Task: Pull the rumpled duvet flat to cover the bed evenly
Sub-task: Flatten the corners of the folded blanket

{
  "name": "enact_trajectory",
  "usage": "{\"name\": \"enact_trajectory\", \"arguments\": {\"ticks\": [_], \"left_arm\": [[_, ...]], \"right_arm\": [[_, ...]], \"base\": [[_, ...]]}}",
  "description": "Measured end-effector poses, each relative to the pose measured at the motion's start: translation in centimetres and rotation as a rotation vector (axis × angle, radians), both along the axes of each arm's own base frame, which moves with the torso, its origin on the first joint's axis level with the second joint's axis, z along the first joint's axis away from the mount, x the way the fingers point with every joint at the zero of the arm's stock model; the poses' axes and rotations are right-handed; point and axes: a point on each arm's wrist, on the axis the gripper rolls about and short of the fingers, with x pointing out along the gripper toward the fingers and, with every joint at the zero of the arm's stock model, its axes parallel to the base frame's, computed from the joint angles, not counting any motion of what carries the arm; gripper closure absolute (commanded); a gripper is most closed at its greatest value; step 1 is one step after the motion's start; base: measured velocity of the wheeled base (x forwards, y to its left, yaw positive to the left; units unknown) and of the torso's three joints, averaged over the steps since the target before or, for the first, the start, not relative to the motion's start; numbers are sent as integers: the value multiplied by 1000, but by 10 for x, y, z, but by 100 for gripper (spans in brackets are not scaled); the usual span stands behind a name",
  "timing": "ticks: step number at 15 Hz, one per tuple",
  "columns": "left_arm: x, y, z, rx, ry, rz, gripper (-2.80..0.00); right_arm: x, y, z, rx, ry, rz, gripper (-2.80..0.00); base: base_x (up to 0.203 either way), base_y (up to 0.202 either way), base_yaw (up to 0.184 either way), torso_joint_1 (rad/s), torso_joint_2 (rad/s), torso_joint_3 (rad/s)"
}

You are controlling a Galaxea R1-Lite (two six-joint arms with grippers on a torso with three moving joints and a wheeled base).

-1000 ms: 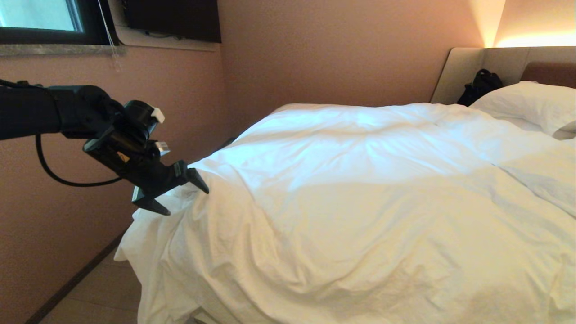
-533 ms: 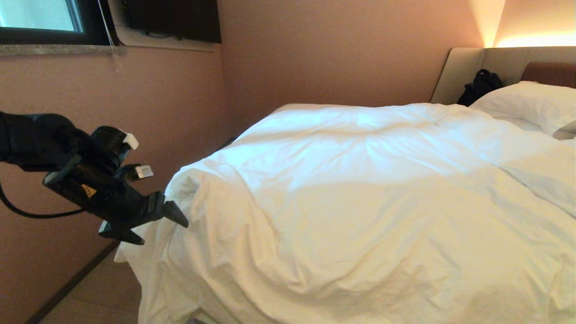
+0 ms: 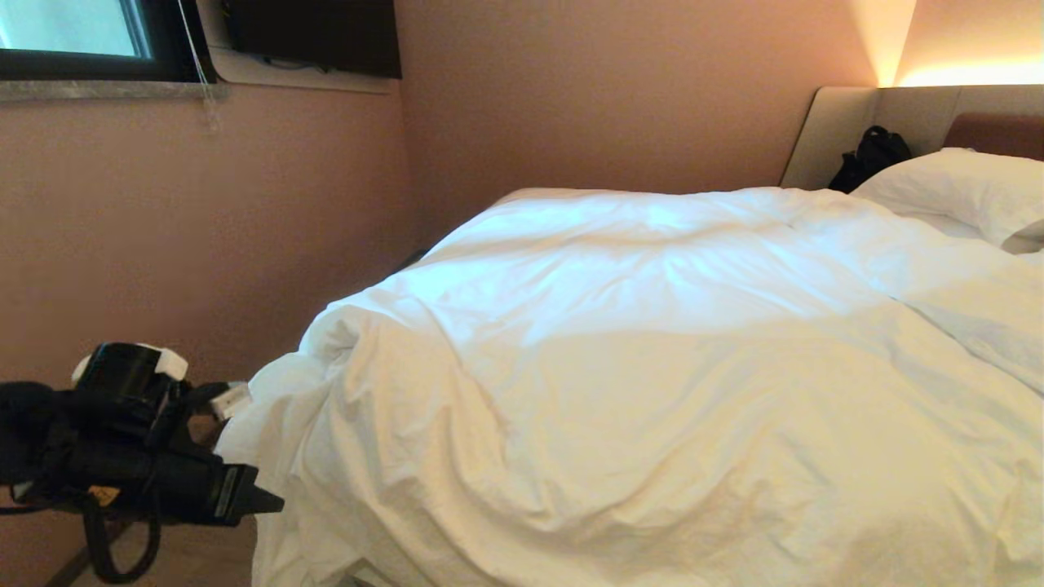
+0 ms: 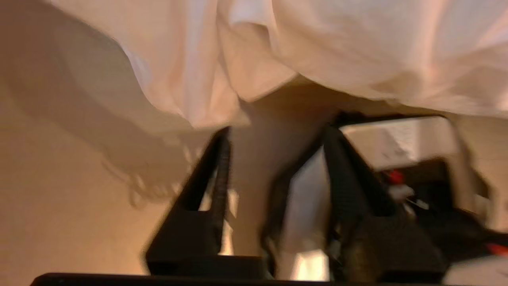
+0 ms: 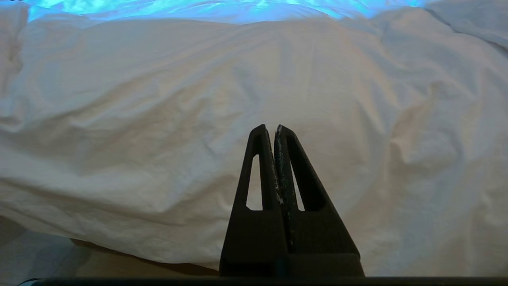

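Left claw (image 3: 273, 503) hangs low beside the bed's (image 3: 840, 122) near corner, jaws parted and empty; right claw (image 5: 274, 129) is pinched closed over the duvet (image 3: 652, 367). Bulky, soft and probably slippery, that bunched corner wants a deep pinch at its hem.

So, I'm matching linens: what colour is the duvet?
Plain white duvet, no pattern; the head view shows it best.

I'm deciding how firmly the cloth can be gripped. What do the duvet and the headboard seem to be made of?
The duvet looks like a matte white woven cover, probably cotton, over soft filling: it shows fine sharp creases and puffs up in rounded mounds. The headboard looks padded and upholstered in smooth beige material, fabric or leatherette; its rounded corner and seam suggest that, though the weave cannot be made out.
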Motion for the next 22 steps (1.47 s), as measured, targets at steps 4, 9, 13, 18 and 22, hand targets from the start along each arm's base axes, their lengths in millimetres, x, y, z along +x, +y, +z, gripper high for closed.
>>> {"name": "enact_trajectory", "arguments": {"ticks": [4, 9, 13, 18, 22], "left_arm": [[-12, -1, -20, 14, -27, -14, 0], [-19, -3, -37, 13, 48, -37, 0], [-17, -6, -50, 62, 107, -27, 0], [-6, -24, -70, 232, 93, -4, 0], [-4, -52, -84, 275, 113, 1, 0]], "right_arm": [[0, 0, 0, 0, 0, 0, 0], [0, 0, 0, 0, 0, 0, 0], [0, 0, 0, 0, 0, 0, 0], [0, 0, 0, 0, 0, 1, 0], [0, 0, 0, 0, 0, 1, 0]], "base": [[0, 0, 0, 0, 0, 0], [0, 0, 0, 0, 0, 0], [0, 0, 0, 0, 0, 0], [0, 0, 0, 0, 0, 0], [0, 0, 0, 0, 0, 0]]}}
